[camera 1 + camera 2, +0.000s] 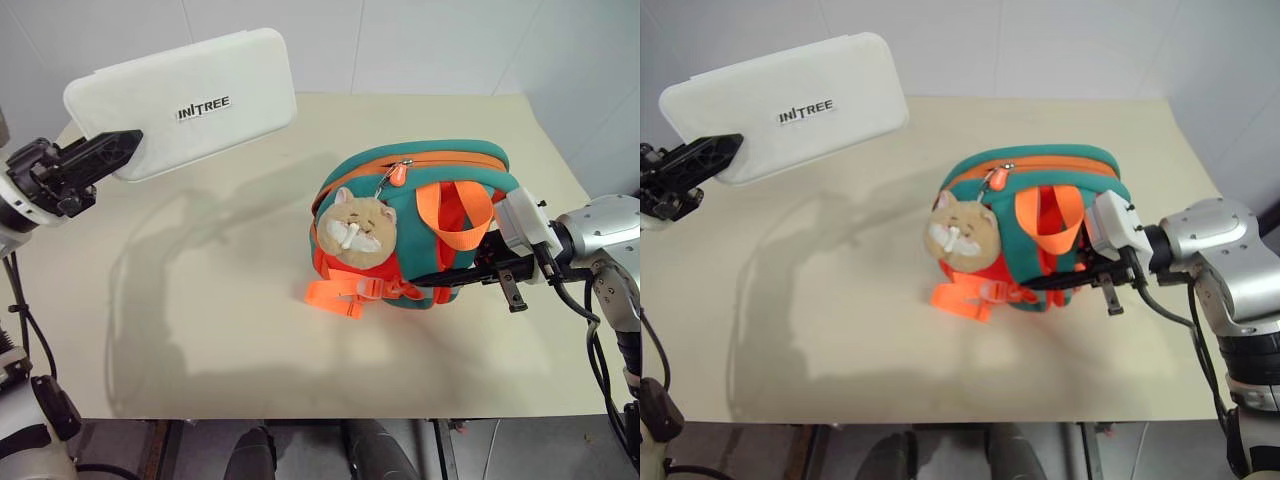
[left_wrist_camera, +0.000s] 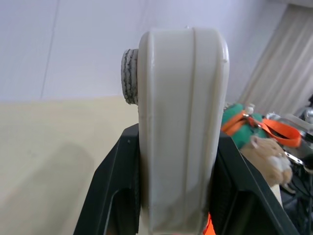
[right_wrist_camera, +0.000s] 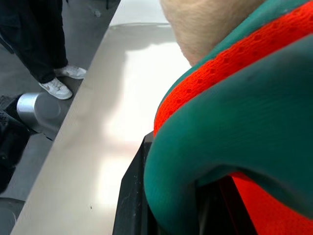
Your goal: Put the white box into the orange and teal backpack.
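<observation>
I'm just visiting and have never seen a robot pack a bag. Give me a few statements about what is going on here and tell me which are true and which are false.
1. The white box is held in the air by the left gripper. True.
2. The white box lies inside the backpack. False: it is up off the table, apart from the orange and teal backpack.
3. The right gripper is shut on the backpack's teal trim. True.
4. The backpack's zipper stands wide open. False: the zip along the top looks closed.
5. A plush animal head hangs on the backpack. True.
</observation>
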{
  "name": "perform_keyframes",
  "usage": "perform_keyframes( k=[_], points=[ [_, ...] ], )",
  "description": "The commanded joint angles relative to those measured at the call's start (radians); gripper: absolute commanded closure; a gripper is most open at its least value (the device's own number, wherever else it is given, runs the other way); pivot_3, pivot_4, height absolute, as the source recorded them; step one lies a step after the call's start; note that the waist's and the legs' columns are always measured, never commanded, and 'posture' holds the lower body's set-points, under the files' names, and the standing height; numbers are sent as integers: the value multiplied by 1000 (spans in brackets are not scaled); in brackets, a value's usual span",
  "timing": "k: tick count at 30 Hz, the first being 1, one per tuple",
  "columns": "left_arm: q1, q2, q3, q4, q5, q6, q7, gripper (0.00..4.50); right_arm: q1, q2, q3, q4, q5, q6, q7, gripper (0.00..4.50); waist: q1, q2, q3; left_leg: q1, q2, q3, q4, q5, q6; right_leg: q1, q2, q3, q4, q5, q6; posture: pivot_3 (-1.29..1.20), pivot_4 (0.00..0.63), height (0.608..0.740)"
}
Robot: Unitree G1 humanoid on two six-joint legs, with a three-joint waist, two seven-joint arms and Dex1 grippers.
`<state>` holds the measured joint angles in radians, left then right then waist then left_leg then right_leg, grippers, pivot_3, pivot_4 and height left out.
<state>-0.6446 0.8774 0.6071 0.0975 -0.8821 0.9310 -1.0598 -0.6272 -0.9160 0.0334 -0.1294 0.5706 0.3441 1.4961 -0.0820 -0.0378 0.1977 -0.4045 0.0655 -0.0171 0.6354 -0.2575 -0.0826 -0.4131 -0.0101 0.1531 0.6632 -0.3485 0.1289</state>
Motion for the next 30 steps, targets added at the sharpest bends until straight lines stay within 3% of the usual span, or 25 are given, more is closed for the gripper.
perform_keyframes(
  k=[1,5,13,20,30],
  points=[
    [53,36,33,-82,-39,-58,-73,3172,-30,7,-10,11,-11,-30,21,4467,-1,0,0,0,0,0,0,0,0,0,0,0,0,0,0,0,150,740],
    [137,111,-5,-110,-10,-123,-218,3172,-43,19,2,32,-25,-39,22,4467,-3,0,0,0,0,0,0,0,0,0,0,0,0,0,0,0,150,740],
    [151,236,-108,-47,68,-237,-382,3172,-63,46,18,58,-47,-59,20,4467,-2,1,1,0,0,0,0,0,0,0,1,0,0,0,0,0,150,740],
    [32,200,-173,48,145,-394,-344,3172,-45,55,8,29,-37,-49,9,4467,-1,1,1,0,0,1,0,0,1,0,1,0,0,0,0,0,150,740],
    [-89,157,-264,74,167,-428,-354,3173,-31,63,4,8,-31,-41,-13,4467,-2,1,1,0,0,1,1,-1,1,0,1,0,1,0,0,0,150,740]
  ],
)
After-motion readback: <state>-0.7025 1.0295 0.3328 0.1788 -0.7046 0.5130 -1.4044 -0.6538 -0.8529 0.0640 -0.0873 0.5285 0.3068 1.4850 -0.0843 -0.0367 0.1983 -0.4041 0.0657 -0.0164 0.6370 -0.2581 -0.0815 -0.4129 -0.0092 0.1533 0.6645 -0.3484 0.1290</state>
